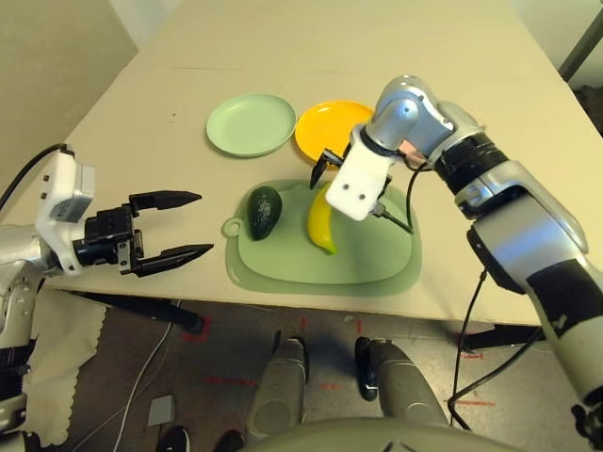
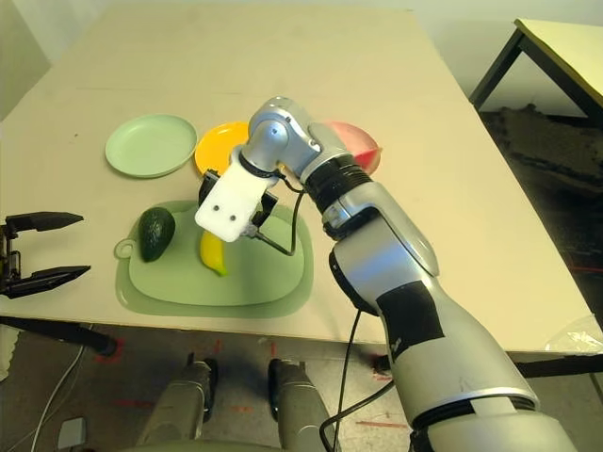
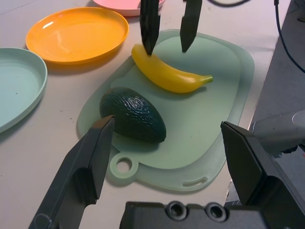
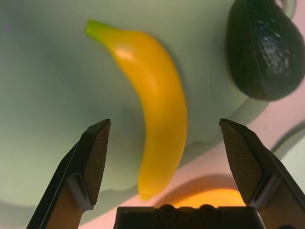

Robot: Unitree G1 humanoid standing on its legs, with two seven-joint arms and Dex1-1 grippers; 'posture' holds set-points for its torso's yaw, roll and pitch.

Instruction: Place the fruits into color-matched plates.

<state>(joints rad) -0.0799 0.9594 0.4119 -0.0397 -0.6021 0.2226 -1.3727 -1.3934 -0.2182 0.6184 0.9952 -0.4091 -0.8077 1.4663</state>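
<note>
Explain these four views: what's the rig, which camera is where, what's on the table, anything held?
It's a two-armed robot. Two views come from its head, looking down past its forearms; the other two come from cameras on its wrists, looking along each gripper.

On the table, an avocado and a banana lie on a green cutting board. Beyond are mint, yellow and pink plates; the watermelon wedge is at the pink one.

Nothing is held: the left gripper is open left of the board, and the right is open above the banana.
</note>
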